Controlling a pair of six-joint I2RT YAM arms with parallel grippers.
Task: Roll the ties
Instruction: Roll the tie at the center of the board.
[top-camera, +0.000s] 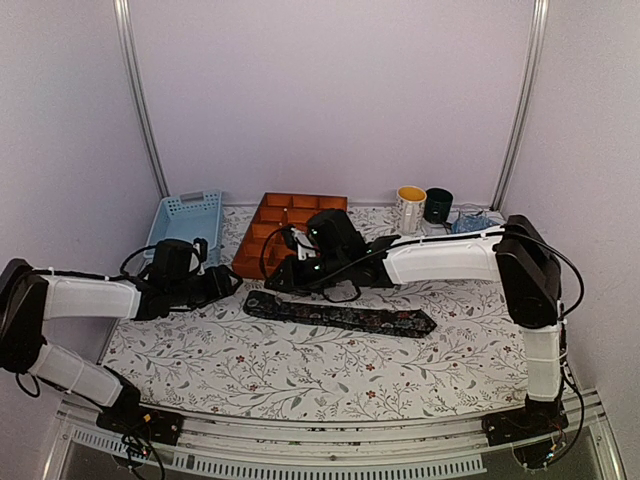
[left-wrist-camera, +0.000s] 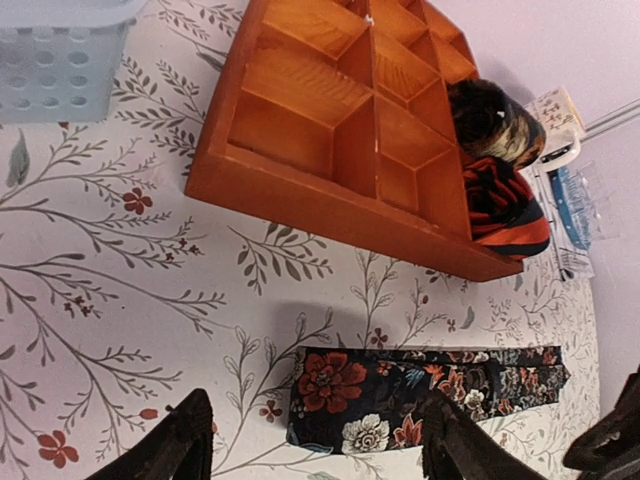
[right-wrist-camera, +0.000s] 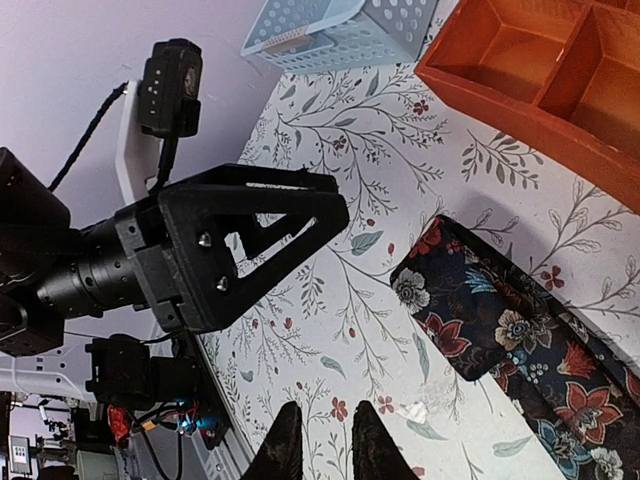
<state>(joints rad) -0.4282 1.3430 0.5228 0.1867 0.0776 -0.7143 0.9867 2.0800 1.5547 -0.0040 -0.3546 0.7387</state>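
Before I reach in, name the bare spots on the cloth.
Free: the strip between the flat tie and the near edge. Crowded: the back row, basket, tray, mugs; and the tie's left end, between left pincer and right pincer.

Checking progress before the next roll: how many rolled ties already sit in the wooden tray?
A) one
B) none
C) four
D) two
D: the left wrist view shows two coils in the end compartments of the wooden tray, a dark patterned tie and a red-and-black striped tie, while a floral tie lies flat on the tablecloth.
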